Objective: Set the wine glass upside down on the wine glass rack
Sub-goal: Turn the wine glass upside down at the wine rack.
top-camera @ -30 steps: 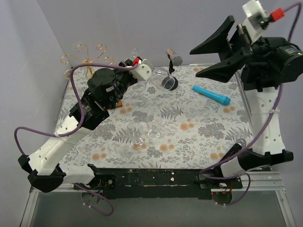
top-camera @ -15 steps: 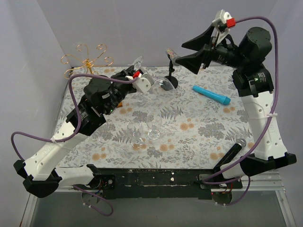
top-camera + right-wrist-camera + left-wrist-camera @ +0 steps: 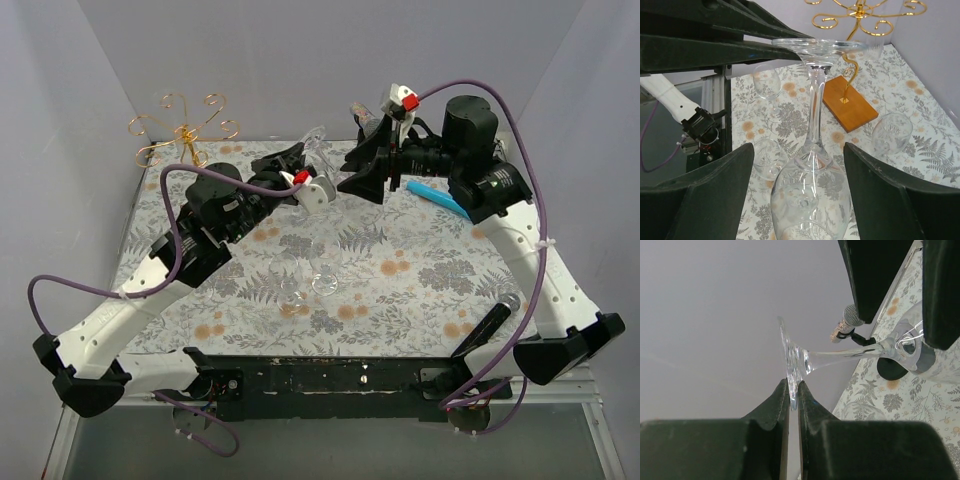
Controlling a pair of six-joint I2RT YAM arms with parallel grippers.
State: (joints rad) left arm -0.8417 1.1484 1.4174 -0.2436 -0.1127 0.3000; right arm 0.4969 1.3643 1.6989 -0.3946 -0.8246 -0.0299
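Clear glass is recorded off the cloth at the upper centre of the top view. The wine glass (image 3: 813, 120) is carried by its foot, the rim of that disc being pinched edge-on between the closed fingers of the left gripper (image 3: 793, 390). The right gripper (image 3: 797, 165) is spread wide, with one finger to each side of the bowl. A slim gap is seen at both sides and no grip is made.

The wine glass rack (image 3: 186, 125) is found at the upper left of the top view, tight to the back and left walls and well apart from the glass. Three further glasses (image 3: 766, 82) are noted on the floral table (image 3: 400, 290) near the rack's wooden base. A blue marker (image 3: 430, 192) is partly covered by the right arm.
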